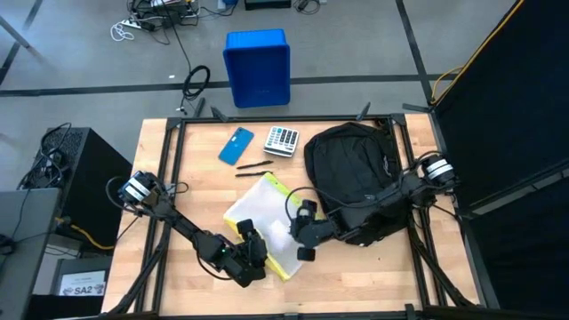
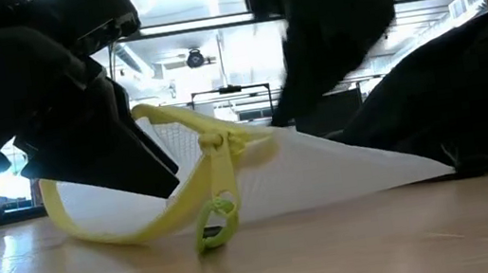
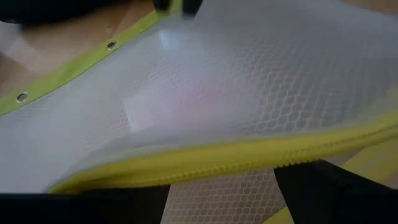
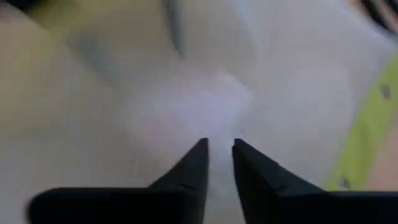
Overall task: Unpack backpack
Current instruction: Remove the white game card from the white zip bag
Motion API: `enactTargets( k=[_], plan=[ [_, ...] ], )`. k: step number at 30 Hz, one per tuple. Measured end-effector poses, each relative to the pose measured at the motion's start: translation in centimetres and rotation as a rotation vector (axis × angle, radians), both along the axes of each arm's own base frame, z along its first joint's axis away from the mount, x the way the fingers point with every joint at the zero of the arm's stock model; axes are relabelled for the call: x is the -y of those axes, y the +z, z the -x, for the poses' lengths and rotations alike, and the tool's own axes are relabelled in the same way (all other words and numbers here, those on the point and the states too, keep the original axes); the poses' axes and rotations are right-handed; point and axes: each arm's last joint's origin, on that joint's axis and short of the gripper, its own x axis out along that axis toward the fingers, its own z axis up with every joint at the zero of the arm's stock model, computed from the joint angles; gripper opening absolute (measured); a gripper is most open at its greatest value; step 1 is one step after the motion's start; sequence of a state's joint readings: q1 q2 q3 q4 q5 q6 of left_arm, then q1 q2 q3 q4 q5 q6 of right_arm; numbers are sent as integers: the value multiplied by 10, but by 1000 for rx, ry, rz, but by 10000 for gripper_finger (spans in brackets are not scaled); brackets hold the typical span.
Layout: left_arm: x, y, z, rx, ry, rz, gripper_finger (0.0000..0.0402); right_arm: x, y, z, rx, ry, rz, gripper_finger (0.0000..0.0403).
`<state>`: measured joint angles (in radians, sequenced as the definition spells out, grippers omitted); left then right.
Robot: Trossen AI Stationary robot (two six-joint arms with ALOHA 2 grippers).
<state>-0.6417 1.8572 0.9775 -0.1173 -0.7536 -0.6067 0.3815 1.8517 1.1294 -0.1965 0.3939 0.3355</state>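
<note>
Backpack [image 1: 351, 173] is lying flat on the right half of the table [image 1: 391, 276], far-right of the mesh pouch [image 1: 262, 218]. It is looking soft and floppy, likely sagging if lifted by one spot, so best taken at a strap or the stiff top edge; fabric probably not slippery. Whether anything is remaining inside is not showing.

Mesh pouch, translucent white with yellow zipper trim, is lying near the middle of the table, just beside the backpack's near-left edge. It is looking light, limp and thin, and the yellow border is seeming the firmest place to pinch. Contents are too blurred to name.

Left hand [image 1: 253, 258] is sitting at the pouch's near edge, fingers partly apart with the yellow zipper edge running between them; a firm grip is not clear. Right hand [image 1: 302, 236] is hovering over the pouch's right side, fingers [image 4: 189, 171] nearly together with a slim gap, holding nothing that can be seen.

Blue phone [image 1: 236, 145], calculator [image 1: 283, 140] and a dark pen [image 1: 253, 169] are lying on the far part of the table. Blue bin [image 1: 258, 67] is standing on the floor beyond the table, contents not showing.
</note>
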Motion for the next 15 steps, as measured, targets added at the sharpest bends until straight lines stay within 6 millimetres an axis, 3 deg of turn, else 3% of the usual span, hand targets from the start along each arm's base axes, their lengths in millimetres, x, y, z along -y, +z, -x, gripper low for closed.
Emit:
enactTargets(
  k=[2,6,15],
  plan=[
    [0,0,0,3,1,2,241,2,-8,-3,-19,5,-8,9],
    [-1,1,-2,12,6,8,246,3,-19,-12,-7,16,-27,11],
    [-7,-12,-8,-20,21,4,291,9,-20,-16,6,26,-39,3]
  ],
)
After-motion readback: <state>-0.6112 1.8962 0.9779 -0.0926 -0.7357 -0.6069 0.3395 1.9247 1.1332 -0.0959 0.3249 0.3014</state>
